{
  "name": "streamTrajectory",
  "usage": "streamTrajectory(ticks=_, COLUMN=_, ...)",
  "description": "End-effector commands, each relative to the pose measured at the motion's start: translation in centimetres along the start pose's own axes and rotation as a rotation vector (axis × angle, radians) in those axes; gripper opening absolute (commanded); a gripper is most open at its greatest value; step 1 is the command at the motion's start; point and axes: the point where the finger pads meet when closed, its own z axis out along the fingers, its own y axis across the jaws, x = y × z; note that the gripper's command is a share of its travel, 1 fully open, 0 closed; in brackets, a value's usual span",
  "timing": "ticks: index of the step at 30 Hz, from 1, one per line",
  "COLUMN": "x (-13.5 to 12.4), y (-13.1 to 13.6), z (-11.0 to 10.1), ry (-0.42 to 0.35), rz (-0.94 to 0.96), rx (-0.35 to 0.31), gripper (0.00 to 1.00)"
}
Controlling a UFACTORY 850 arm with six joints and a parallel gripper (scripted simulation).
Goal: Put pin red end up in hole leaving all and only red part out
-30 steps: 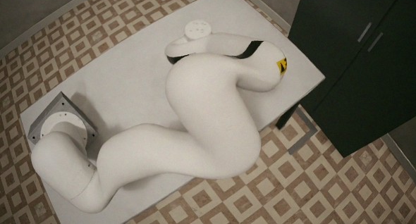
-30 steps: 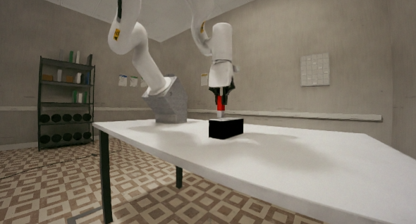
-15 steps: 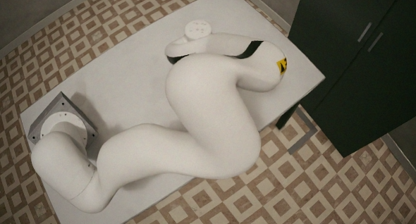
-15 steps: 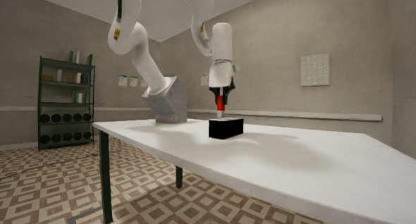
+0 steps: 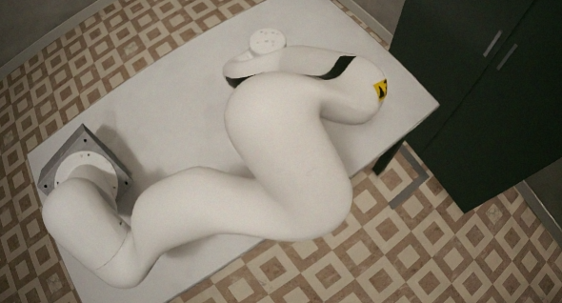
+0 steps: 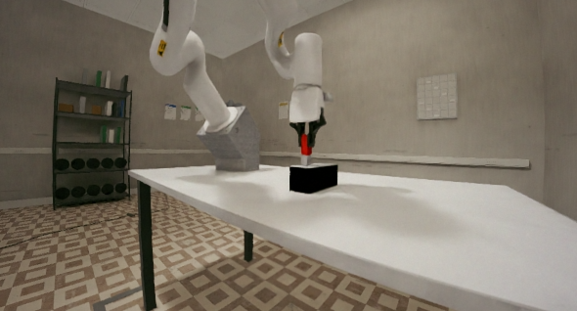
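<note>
In the exterior view the black block [image 6: 313, 178] stands on the white table [image 6: 381, 216]. The pin [image 6: 305, 150] is upright, red end up, with its red part between the fingers and its white lower part reaching down to the block's top near its left end. A short white stretch shows above the block. My gripper [image 6: 306, 139] points straight down and is shut on the pin's red part. In the top view the arm [image 5: 286, 144] hides the gripper, the pin and the block; only the wrist's top [image 5: 267, 41] shows.
The grey arm base [image 5: 83, 155] [image 6: 235, 140] sits at one end of the table [image 5: 181, 91]. A dark cabinet [image 5: 486, 82] stands beside the table's other end. A shelf rack [image 6: 90, 143] stands by the far wall.
</note>
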Motion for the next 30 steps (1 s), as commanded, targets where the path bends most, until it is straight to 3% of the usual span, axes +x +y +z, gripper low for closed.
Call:
streamTrajectory(ticks=1, x=0.00, y=0.08, z=-0.06, ry=0.000, rz=0.001, rx=-0.002, gripper=0.00)
streamTrajectory(ticks=30, x=0.00, y=0.13, z=0.33, ry=0.000, rz=0.001, rx=-0.002, gripper=0.00)
